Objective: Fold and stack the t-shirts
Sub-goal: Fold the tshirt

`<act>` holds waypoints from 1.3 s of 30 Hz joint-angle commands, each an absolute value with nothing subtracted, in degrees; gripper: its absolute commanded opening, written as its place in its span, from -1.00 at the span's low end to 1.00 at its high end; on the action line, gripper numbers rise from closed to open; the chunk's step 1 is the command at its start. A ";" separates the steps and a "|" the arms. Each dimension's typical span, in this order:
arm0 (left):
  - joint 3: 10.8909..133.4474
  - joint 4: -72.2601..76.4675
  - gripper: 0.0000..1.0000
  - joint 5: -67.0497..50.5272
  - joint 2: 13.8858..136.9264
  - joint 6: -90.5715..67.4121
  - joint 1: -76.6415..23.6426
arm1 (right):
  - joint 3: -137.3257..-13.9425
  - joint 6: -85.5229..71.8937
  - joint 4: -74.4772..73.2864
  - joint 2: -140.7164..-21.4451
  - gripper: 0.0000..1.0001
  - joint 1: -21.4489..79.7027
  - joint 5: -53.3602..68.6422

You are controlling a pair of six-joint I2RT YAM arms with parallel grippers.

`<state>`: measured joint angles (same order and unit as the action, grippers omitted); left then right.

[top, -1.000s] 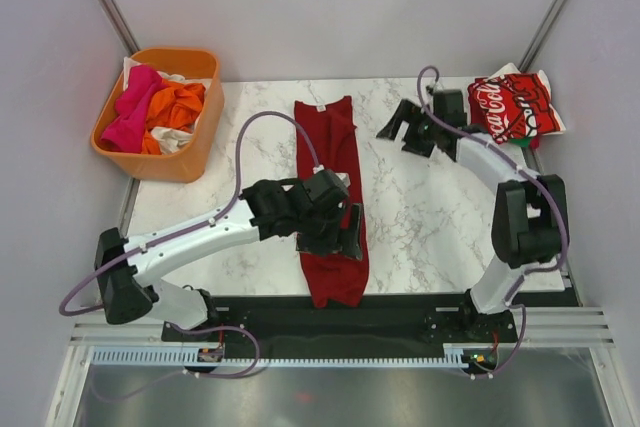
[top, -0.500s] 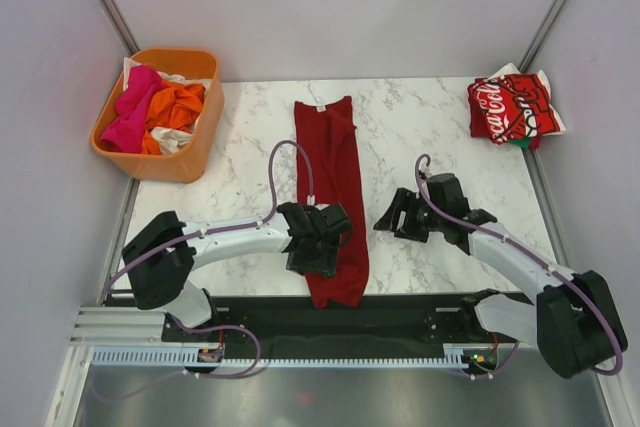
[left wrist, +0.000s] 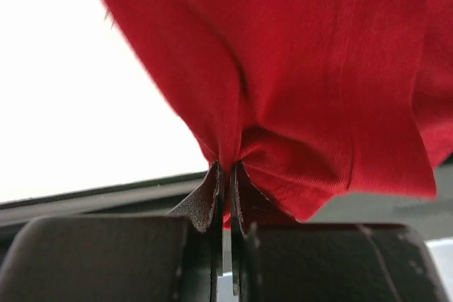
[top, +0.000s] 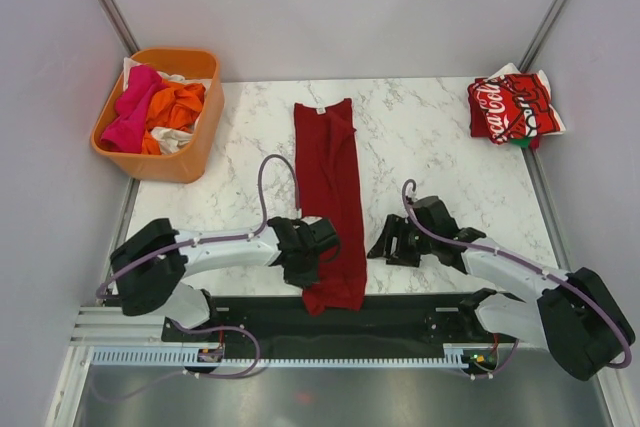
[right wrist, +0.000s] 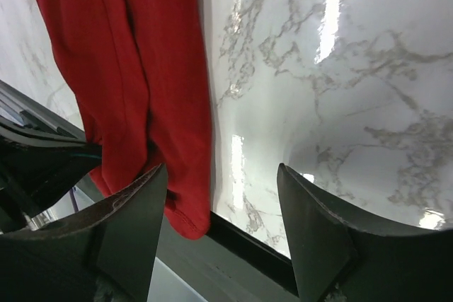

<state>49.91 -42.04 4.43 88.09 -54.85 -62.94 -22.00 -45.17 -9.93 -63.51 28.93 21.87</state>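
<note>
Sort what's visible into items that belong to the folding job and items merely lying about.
Job: dark-red t-shirt, pinched at its near end by the left end effector; open right end effector beside it; Coca-Cola t-shirt; pink and orange tees.
Lying about: orange tub holding those tees; marble table.

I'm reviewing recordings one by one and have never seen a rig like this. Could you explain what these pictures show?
The machine is two robot arms, the left arm and the right arm, bolted at the near edge of a marble table. The wide picture looks down from above. The other two come from a camera on each wrist. A dark-red t-shirt lies folded into a long strip. The left gripper is shut on its edge close to the near end. The right gripper is open beside it, holding nothing. A folded Coca-Cola t-shirt sits at the far right corner, and an orange tub of loose clothes at the far left.
</note>
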 commanded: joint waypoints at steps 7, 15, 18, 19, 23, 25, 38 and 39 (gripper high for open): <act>40.88 -42.19 0.16 2.12 74.45 -65.03 -65.30 | -20.48 -51.50 -5.80 -63.90 0.42 41.74 18.55; 37.27 -42.01 0.52 2.80 69.61 -69.52 -68.29 | -16.00 -58.96 -8.88 -53.90 0.44 51.58 14.15; 37.09 -41.66 0.51 4.65 69.52 -70.40 -68.99 | -13.54 -62.75 -5.38 -53.35 0.43 55.01 12.75; 36.92 -41.40 0.50 4.92 69.52 -70.57 -69.17 | -12.93 -63.80 -4.49 -53.87 0.42 55.72 12.57; 36.39 -38.94 0.48 5.10 69.70 -70.75 -69.26 | -12.75 -64.51 -0.97 -58.17 0.40 58.97 10.47; 35.86 -37.71 0.47 4.83 70.05 -70.75 -69.26 | -12.31 -64.68 1.74 -60.02 0.38 59.50 9.15; 34.71 -32.17 0.02 4.75 69.52 -70.84 -69.43 | -13.97 -68.20 10.99 -66.53 -0.44 66.44 9.40; 34.89 -32.25 -0.13 4.92 69.26 -70.75 -69.43 | -14.32 -68.20 10.55 -66.36 -0.56 66.79 9.32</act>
<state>33.98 -34.72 2.94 70.43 -68.93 -68.90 -12.36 -66.59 8.25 -65.87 64.62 8.01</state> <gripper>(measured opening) 0.474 0.270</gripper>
